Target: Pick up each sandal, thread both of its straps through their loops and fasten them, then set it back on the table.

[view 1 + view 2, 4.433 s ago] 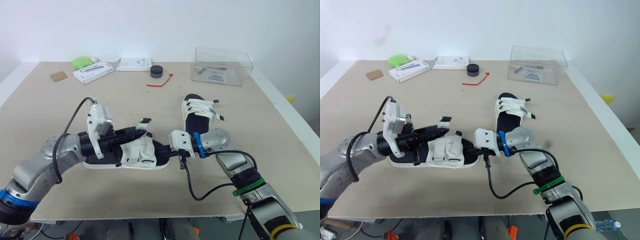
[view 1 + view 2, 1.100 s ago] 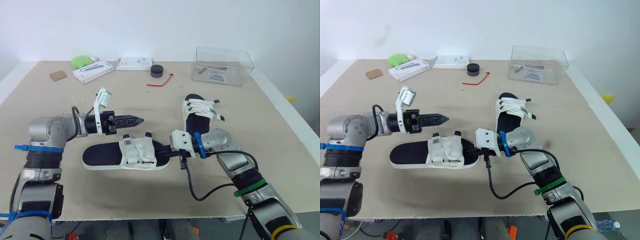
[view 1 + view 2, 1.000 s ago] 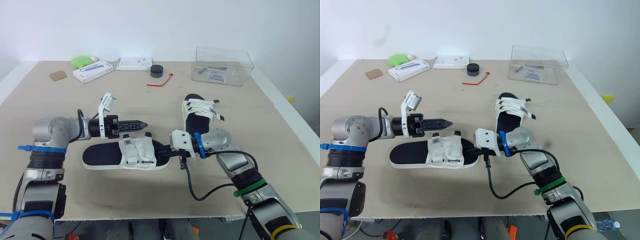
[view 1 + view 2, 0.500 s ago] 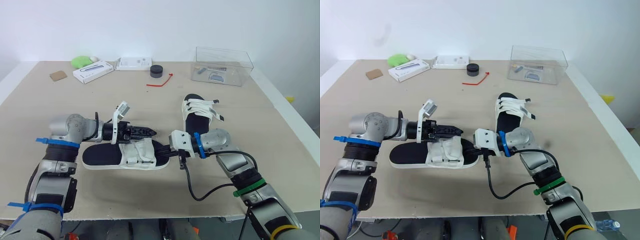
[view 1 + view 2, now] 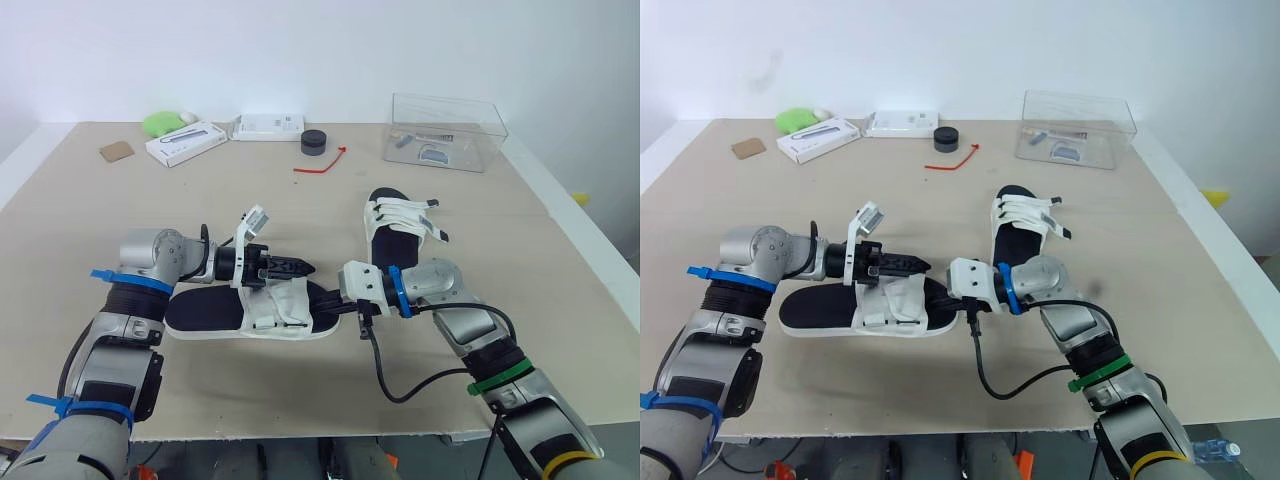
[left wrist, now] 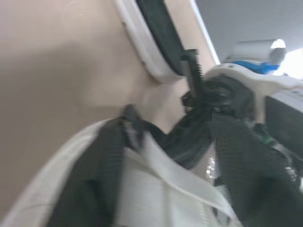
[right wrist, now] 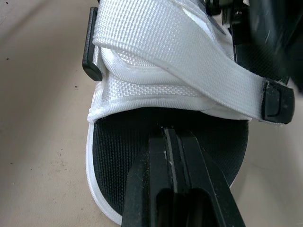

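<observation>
Writing: the print on the long white box (image 5: 186, 144) is too small for me to read.
Container: the clear box (image 5: 445, 132) at the far right holds small items I cannot identify.
Near sandal (image 5: 215, 312): black footbed, white straps, flat on the table (image 5: 120, 220) between my claws.
Right claw (image 5: 336, 305): closed, tips on its footbed.
Left claw (image 5: 300, 267): over its straps; I cannot tell its grip.

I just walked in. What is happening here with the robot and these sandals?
The robot works on the nearer sandal, which lies flat on the table. The right gripper, shut, rests on its black footbed at one end, seemingly steadying it. The left gripper is at the far edge of the white straps. The second sandal lies apart, further back, untouched.
</observation>
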Available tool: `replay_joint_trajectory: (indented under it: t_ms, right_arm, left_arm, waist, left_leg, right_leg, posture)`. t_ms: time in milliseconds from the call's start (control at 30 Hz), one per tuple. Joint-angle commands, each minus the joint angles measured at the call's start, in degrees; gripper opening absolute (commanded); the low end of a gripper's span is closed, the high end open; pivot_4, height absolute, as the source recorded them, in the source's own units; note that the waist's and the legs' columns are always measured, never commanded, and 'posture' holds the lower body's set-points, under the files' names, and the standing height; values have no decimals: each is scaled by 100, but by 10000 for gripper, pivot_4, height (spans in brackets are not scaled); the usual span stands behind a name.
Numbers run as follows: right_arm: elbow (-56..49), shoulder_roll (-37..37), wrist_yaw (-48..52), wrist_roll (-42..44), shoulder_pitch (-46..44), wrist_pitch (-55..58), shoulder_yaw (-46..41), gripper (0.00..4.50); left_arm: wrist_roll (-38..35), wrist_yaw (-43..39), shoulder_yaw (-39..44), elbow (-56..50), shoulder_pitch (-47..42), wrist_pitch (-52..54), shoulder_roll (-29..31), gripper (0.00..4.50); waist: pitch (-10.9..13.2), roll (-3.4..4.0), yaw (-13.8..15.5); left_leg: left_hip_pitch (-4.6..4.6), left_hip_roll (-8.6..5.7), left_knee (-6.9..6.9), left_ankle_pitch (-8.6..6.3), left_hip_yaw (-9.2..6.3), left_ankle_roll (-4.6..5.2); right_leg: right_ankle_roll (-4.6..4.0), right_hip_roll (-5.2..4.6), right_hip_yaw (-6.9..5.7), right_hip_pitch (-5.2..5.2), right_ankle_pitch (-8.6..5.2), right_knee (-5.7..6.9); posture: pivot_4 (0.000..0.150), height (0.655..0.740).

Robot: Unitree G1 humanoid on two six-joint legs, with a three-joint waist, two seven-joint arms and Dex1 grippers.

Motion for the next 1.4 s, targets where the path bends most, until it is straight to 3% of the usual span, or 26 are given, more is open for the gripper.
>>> replay_joint_trajectory:
  t_ms: [33,67,100,367,567,800,967,1233,1367,1400]
  right_arm:
    - [-23,-28,-28,-65,11,0,36,0]
    - [-15,-23,-30,-68,5,-5,38,0]
    - [-11,-19,-32,-67,2,-3,39,0]
    - [-18,-28,-33,-65,2,21,31,0]
    - [-49,-77,-34,-60,14,61,-1,0]
    - [-26,-72,-28,-58,11,59,14,0]
    - [125,-10,18,-68,-99,-2,58,0]
    - [235,18,70,-76,-173,-83,76,0]
    - [266,3,89,-77,-184,-114,77,0]
    - [273,0,96,-77,-183,-123,75,0]
  left_arm:
    - [106,-163,-85,14,-114,-125,-4,6659]
    - [146,-194,-122,18,-113,-165,0,1947]
    - [173,-212,-137,31,-115,-194,-3,592]
    - [257,-323,112,-227,-119,-810,-40,592]
    - [-423,-445,714,-1888,18,-951,112,592]
    - [-1097,-683,711,-3805,845,-745,678,592]
    - [-570,-1293,92,-4939,1699,-1752,1506,592]
    - [-31,-1460,-255,-5242,2102,-2793,1737,592]
    - [-228,-1425,-215,-5442,2327,-2746,1813,592]
    - [-272,-1437,-205,-5495,2371,-2741,1837,6931]
  waist:
    - [0,0,0]
    - [0,0,0]
    - [0,0,0]
    - [0,0,0]
    - [4,-3,-2]
    - [5,-3,-21]
    - [5,-2,-16]
    - [6,-4,3]
    - [6,-4,-1]
    - [6,-4,-1]
  left_leg:
    - [0,0,0,0,1,0]
    - [0,0,0,0,0,0]
    - [0,0,0,0,0,0]
    - [0,0,0,0,1,0]
    - [-5,3,-1,0,1,-1]
    - [0,3,-1,-1,6,-2]
    - [5,2,-2,-1,4,-4]
    - [12,3,0,4,8,-7]
    - [10,9,-3,2,6,-6]
    - [9,9,-3,2,6,-6]
  right_leg:
    - [0,0,1,0,0,0]
    - [0,0,0,0,0,0]
    - [0,0,0,0,0,0]
    - [0,0,0,0,0,0]
    - [0,0,3,-5,0,0]
    - [3,-2,9,-3,0,1]
    - [2,-3,8,-1,-2,0]
    - [1,3,8,2,0,0]
    - [-5,8,4,1,-4,0]
    - [-5,8,4,1,-4,1]
  posture:
    - [1500,7400]
    - [1500,7400]
    - [1500,7400]
    - [1500,7400]
    - [1500,7400]
    - [1500,7400]
    - [1500,7400]
    - [1500,7400]
    - [1500,7400]
    - [1500,7400]
